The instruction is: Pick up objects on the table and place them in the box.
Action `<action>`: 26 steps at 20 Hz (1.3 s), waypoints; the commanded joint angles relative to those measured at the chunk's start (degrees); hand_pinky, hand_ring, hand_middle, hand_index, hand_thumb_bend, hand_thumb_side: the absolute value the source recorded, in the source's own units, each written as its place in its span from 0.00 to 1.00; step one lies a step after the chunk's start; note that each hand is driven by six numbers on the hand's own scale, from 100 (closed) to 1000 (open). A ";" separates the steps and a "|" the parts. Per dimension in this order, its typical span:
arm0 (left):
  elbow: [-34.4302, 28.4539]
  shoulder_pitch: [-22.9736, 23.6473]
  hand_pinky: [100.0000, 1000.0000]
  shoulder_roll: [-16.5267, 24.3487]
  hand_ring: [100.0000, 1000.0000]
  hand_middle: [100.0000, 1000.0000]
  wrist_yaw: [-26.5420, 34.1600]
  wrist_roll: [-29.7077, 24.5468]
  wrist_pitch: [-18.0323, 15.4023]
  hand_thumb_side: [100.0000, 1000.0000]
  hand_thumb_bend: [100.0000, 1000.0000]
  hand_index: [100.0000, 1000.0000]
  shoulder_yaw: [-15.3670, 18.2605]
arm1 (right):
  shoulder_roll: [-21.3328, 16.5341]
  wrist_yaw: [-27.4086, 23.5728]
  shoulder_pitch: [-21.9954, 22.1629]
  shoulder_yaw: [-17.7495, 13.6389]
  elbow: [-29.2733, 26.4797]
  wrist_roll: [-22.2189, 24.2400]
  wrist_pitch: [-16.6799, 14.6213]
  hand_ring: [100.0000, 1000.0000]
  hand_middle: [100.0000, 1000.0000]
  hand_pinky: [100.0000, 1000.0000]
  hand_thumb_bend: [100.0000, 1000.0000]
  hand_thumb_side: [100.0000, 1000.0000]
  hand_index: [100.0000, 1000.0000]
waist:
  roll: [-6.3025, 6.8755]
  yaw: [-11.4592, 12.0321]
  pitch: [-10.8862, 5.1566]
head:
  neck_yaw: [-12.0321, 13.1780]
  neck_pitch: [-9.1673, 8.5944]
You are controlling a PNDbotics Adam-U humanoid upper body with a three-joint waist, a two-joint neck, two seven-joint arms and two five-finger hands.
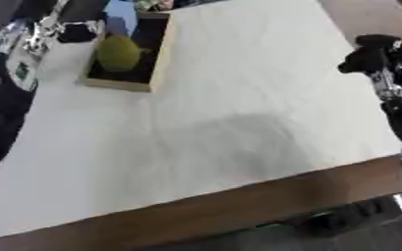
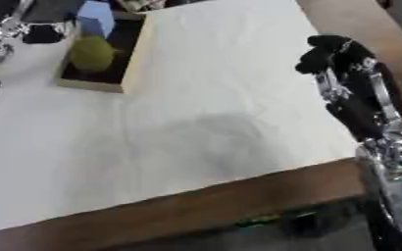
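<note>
The box [image 1: 159,54], a shallow wooden tray with a dark floor, stood at the far left of the counter [image 1: 238,98]. Inside it lay a yellow-green, roundish fruit [image 1: 118,53] near the left wall. A light blue block [image 2: 95,19] stood at the far end of the box, seemingly inside it, just beyond the fruit.

The left robot hand [image 1: 67,30] was over the far left corner of the box, just beside the fruit. Whether its fingers were apart or together could not be told; it is dark and partly cut by the frame edge.

The right robot hand [image 2: 329,51] was raised at the right edge of the counter, well apart from the box, with its fingers curled inward and nothing held in them.

No loose object was seen on the white surface between the two hands; only a soft shadow lay at the middle.

Judgement: the objects in view were already in the box, so the task looked near its end, or finished. The left robot hand was much the nearer to the box, which lay far to the left of the right one. Any further placing would fall to the left arm, unless something lay out of view.
</note>
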 commanded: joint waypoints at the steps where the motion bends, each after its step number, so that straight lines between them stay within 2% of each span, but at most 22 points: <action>1: -10.82 2.53 0.70 5.25 0.72 0.73 8.95 -0.19 0.67 0.21 0.00 0.85 0.29 | -0.49 0.36 -0.20 -0.78 -0.41 -0.50 -0.08 0.57 0.53 0.64 0.00 0.47 0.73 | -0.52 0.97 -1.44 | -0.67 0.27; 6: -30.30 14.26 0.67 7.16 0.70 0.69 22.89 2.97 3.36 0.27 0.00 0.82 3.63 | -0.44 0.67 0.24 -1.33 -0.37 -1.17 -0.06 0.57 0.52 0.64 0.00 0.47 0.73 | -1.24 4.10 -1.95 | -1.21 0.27; 9: -39.40 21.17 0.65 5.67 0.68 0.67 28.63 5.14 4.69 0.35 0.00 0.80 5.84 | -0.44 0.77 0.55 -1.56 -0.33 -1.51 -0.02 0.57 0.52 0.64 0.00 0.46 0.73 | -1.57 5.63 -2.25 | -1.09 0.27; 12: -45.59 26.47 0.64 2.88 0.67 0.66 32.41 6.43 4.42 0.40 0.00 0.79 7.25 | -0.48 0.85 0.88 -1.78 -0.28 -1.79 0.03 0.57 0.52 0.64 0.00 0.46 0.73 | -1.83 6.92 -2.59 | -0.92 0.27; 19: -51.64 34.75 0.63 -6.07 0.66 0.63 33.03 7.28 3.66 0.50 0.00 0.76 9.27 | -0.32 1.02 1.44 -2.16 -0.18 -2.30 0.09 0.57 0.52 0.64 0.00 0.46 0.73 | -2.23 8.94 -3.29 | -0.10 0.27; 26: -52.26 37.59 0.63 -11.42 0.65 0.63 32.91 5.76 1.52 0.54 0.00 0.76 9.43 | 0.09 1.08 1.56 -2.23 -0.19 -2.49 0.12 0.57 0.52 0.64 0.00 0.46 0.73 | -2.57 9.90 -3.45 | 0.78 0.27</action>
